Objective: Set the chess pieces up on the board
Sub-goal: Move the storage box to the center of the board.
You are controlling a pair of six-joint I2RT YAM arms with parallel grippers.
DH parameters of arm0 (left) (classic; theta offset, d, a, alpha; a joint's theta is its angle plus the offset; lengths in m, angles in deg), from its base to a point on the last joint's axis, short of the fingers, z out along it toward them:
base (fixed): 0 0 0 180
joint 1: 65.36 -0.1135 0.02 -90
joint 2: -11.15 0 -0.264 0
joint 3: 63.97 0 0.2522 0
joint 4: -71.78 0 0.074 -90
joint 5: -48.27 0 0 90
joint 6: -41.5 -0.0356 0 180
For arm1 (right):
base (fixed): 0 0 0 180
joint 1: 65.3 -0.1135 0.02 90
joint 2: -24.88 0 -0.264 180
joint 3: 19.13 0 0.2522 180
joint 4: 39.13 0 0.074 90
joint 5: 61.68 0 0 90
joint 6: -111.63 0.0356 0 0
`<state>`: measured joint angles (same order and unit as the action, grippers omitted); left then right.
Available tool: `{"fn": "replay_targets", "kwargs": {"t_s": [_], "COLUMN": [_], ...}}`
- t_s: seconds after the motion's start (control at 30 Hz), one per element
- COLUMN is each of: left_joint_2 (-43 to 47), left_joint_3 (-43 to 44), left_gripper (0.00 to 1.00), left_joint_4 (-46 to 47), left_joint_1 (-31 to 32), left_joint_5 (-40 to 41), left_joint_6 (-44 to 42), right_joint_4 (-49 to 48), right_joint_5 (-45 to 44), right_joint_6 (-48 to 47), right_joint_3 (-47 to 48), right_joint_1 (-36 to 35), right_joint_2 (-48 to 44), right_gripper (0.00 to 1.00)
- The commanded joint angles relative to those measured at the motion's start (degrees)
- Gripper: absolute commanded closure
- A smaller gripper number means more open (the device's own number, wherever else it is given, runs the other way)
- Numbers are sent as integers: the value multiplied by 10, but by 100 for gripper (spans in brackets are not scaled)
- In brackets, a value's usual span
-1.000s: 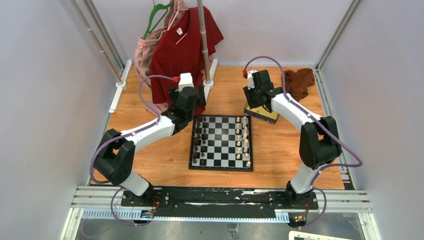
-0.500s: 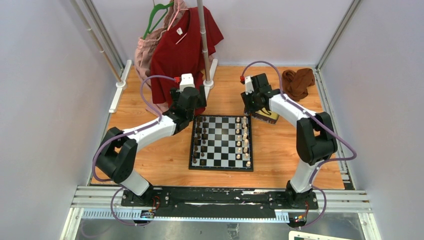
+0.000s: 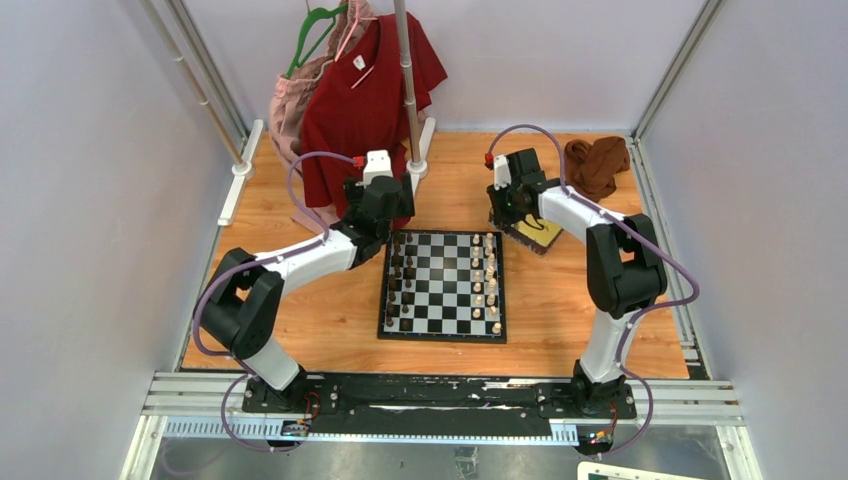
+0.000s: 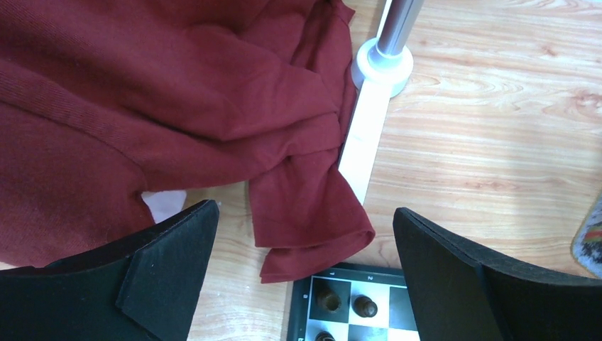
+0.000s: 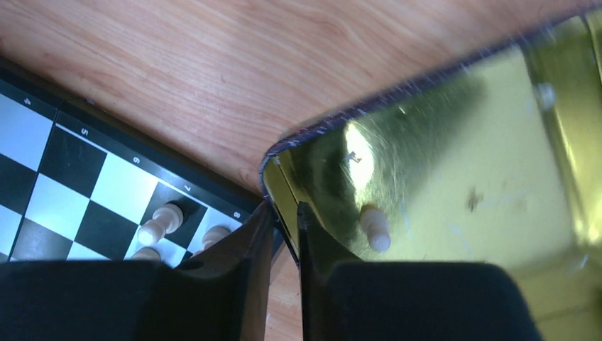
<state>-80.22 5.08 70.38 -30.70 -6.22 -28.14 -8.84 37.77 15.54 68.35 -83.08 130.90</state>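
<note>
Two arms at the far corners of the board (image 3: 450,300); tin (image 5: 461,142) at right.
Reaching forward, the left claw (image 4: 305,213) hangs released wide above the board's far-left corner, beside the shirt (image 4: 177,92). The right claw (image 5: 284,209) straddles the tin's wall, narrower than a second ago, its elbow swung inward; whether it is grasping cannot be told. The board lies flat mid-tabletop (image 3: 560,300), with dark pieces (image 3: 397,280) filed near-to-far along its left edge and cream pieces (image 3: 491,280) along its right.

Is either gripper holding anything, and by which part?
Left gripper: nothing. Right gripper straddles a corner wall of the gold tin; whether it grips yet cannot be told.
</note>
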Motion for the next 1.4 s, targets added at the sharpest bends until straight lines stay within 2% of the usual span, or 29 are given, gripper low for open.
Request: {"fn": "replay_targets", "kwargs": {"t_s": [0.0, 0.1, 0.23, 0.63, 1.0, 1.37], "left_joint_2": [-16, -22, -30, -37, -33, -32], "left_joint_3": [22, 26, 33, 40, 39, 38], "left_gripper": [0, 0, 0, 0, 0, 0], "left_joint_4": [21, 23, 23, 23, 22, 22], "left_joint_1": [3, 4, 4, 4, 3, 4], "left_joint_5": [7, 8, 6, -1, 2, 4], "left_joint_6": [-6, -10, -12, -11, -18, -27], "right_joint_4": [15, 10, 3, -5, 14, 2], "right_joint_5": [-1, -9, -25, -80, -137, -140], "right_joint_6": [1, 4, 7, 46, 146, 192], "right_joint_3": [5, 9, 15, 39, 137, 183], "right_joint_1": [16, 17, 17, 39, 54, 63], "right_joint_2": [34, 39, 38, 41, 108, 159], "right_gripper": [85, 96, 100, 100, 100, 98]}}
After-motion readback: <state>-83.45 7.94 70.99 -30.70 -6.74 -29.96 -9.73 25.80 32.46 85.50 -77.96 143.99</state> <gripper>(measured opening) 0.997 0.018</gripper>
